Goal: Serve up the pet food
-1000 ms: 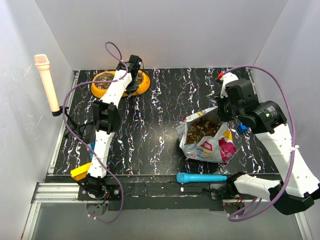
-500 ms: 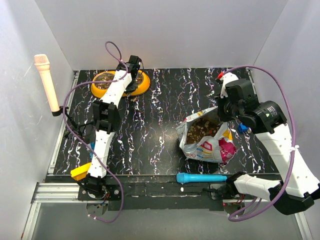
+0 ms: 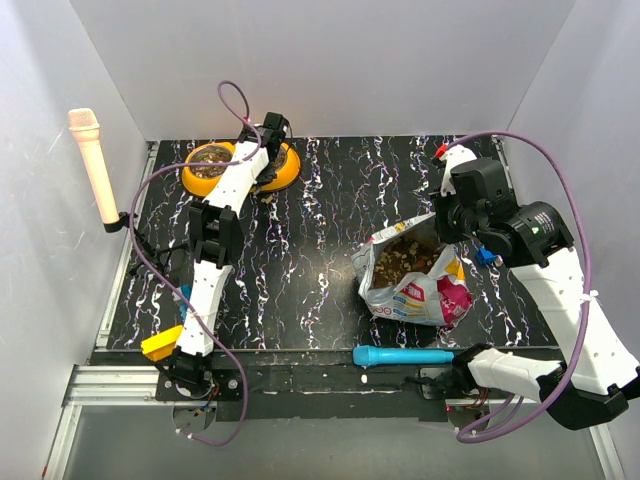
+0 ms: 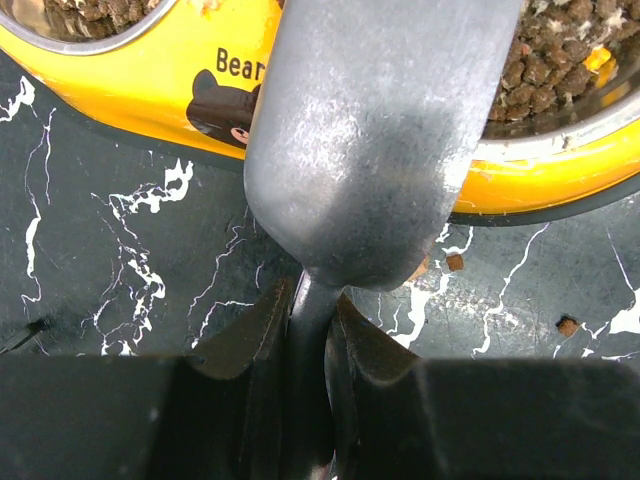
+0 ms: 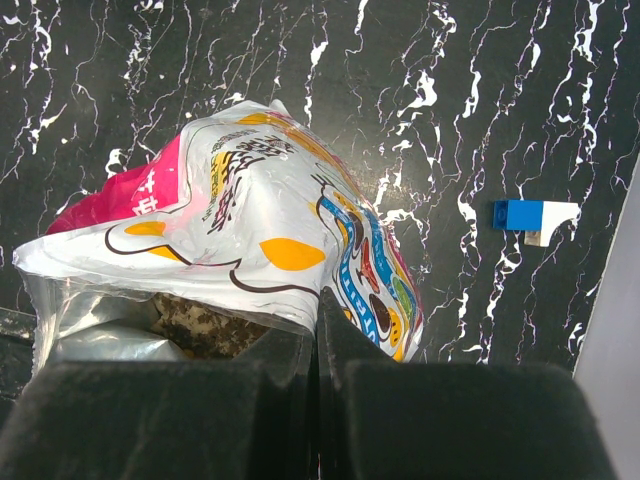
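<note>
Brown kibble, the pet food [image 3: 405, 260], fills the open silvery printed pouch [image 3: 415, 290] at centre right. More kibble lies in the steel cups [image 4: 545, 70] of the orange double bowl [image 3: 232, 178] at the back left. My left gripper [image 4: 312, 310] is shut on the handle of the grey metal scoop [image 4: 370, 150]. The scoop is tipped over the bowl's right cup, showing its underside. A few kibble pieces [image 4: 455, 262] lie spilled on the table by the bowl. My right gripper [image 5: 318, 310] is shut on the pouch's upper rim [image 5: 250, 300], holding it open.
A small blue and white block [image 5: 530, 217] lies right of the pouch. A cyan-handled tool [image 3: 405, 355] lies at the table's near edge. A yellow block [image 3: 160, 343] sits near the left arm's base. A pink microphone-shaped object [image 3: 93, 165] is clipped at the left wall.
My left gripper and scoop have shifted slightly right over the bowl, uncovering more of the left cup. The right arm and pouch have not moved.
</note>
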Controlling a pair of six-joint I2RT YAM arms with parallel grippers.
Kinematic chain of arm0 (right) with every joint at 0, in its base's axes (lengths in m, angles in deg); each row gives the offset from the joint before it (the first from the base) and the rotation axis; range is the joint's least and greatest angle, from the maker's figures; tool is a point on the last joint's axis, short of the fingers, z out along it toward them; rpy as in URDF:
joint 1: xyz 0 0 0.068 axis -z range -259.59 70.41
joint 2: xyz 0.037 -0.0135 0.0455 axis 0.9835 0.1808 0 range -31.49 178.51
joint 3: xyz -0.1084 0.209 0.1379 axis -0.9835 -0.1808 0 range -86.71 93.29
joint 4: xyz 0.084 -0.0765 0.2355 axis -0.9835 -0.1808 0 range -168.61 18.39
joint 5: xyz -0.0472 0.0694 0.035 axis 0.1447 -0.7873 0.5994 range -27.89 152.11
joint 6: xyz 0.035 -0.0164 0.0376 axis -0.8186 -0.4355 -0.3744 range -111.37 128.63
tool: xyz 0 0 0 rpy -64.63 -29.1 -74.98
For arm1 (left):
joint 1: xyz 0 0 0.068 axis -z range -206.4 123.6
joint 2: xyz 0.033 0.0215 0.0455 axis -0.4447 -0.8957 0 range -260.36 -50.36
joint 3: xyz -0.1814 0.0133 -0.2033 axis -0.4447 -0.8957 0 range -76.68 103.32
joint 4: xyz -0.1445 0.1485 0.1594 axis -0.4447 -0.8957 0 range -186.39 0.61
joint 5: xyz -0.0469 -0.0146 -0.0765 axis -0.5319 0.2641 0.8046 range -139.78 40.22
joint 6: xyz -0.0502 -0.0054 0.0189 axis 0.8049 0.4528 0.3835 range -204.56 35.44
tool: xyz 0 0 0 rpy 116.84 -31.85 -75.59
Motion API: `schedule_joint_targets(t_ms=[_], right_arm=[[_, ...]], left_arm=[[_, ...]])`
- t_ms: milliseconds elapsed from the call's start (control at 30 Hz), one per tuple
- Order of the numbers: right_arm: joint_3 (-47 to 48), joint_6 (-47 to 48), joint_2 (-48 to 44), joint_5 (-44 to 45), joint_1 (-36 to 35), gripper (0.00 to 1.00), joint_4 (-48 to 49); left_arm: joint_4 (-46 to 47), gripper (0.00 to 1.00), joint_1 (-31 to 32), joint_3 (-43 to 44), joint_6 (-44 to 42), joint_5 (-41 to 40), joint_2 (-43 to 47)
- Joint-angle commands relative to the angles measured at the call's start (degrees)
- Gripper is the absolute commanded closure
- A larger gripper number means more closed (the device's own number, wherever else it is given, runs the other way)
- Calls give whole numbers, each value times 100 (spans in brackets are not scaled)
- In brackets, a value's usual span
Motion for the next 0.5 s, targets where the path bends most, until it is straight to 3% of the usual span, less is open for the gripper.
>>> schedule_joint_targets(t_ms=[0,267,467], right_arm=[[374,-80,-189,154,6,99,1114],[347,-63,-180,146,6,99,1131],[330,-63,-189,154,6,99,1140]], left_arm=[[60,100,107,81,-35,-467,34],[34,100,125,116,-70,-704,244],[95,100,90,274,0,-187,323]])
